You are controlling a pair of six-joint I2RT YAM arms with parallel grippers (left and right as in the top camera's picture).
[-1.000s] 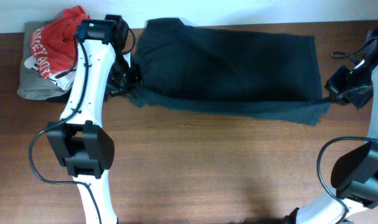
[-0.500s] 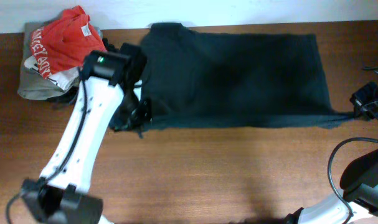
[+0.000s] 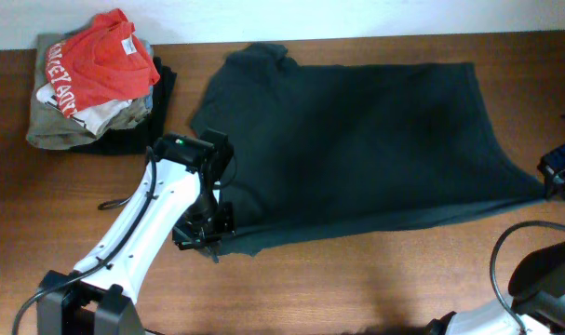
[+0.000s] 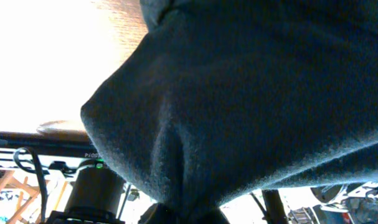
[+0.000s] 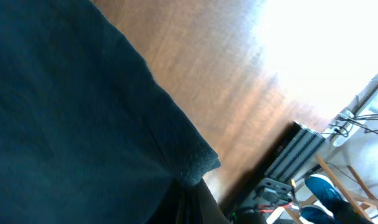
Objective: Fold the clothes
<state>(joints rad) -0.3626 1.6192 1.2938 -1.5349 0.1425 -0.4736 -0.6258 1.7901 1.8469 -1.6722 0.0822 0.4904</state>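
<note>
A large dark green garment (image 3: 356, 140) lies spread over the middle and right of the wooden table. My left gripper (image 3: 210, 240) is shut on its front left corner; the cloth (image 4: 238, 93) fills the left wrist view and bunches into the jaws (image 4: 187, 214). My right gripper (image 3: 554, 183) is shut on the front right corner at the table's right edge; the cloth corner (image 5: 83, 112) runs into the jaws (image 5: 187, 199). The cloth is stretched between both grippers.
A pile of folded clothes (image 3: 91, 79) with a red shirt on top sits at the back left. Bare wooden table (image 3: 375, 279) lies in front of the garment. The white wall runs along the far edge.
Both grippers have pulled the garment's front edge toward the near side, unfolding and spreading it. The left arm moved from the back left down to the middle left; the right gripper moved down the right edge.
</note>
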